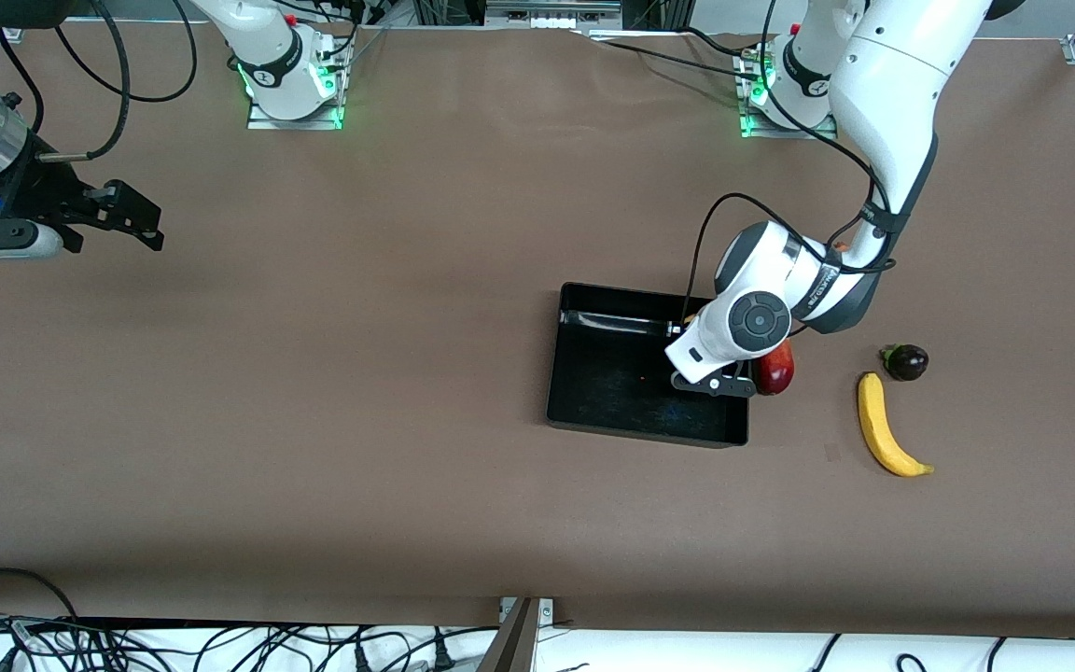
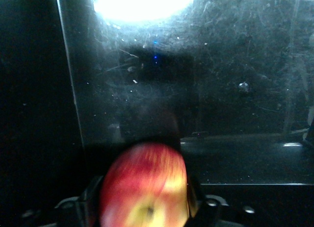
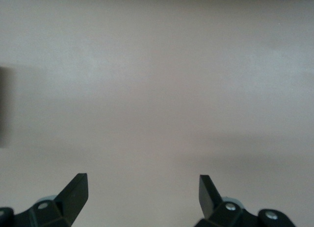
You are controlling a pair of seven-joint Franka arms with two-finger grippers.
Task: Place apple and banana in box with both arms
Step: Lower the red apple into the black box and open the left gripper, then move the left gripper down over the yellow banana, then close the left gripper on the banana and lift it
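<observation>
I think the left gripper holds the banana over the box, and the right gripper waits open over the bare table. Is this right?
Not quite: the left gripper holds the apple, not the banana, as the left wrist view shows. The banana lies on the table. It is over the box, and the right gripper waits open over bare table.

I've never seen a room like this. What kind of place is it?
Probably a robot lab: two white arms bolted to a brown table, loose cables along its edges, and the left gripper holding an apple over a black box.

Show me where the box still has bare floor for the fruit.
The box floor shows bare from the right arm's end to the middle. Its crowded end is toward the left arm's end, where the left gripper holds the apple over it; the banana lies outside.
</observation>
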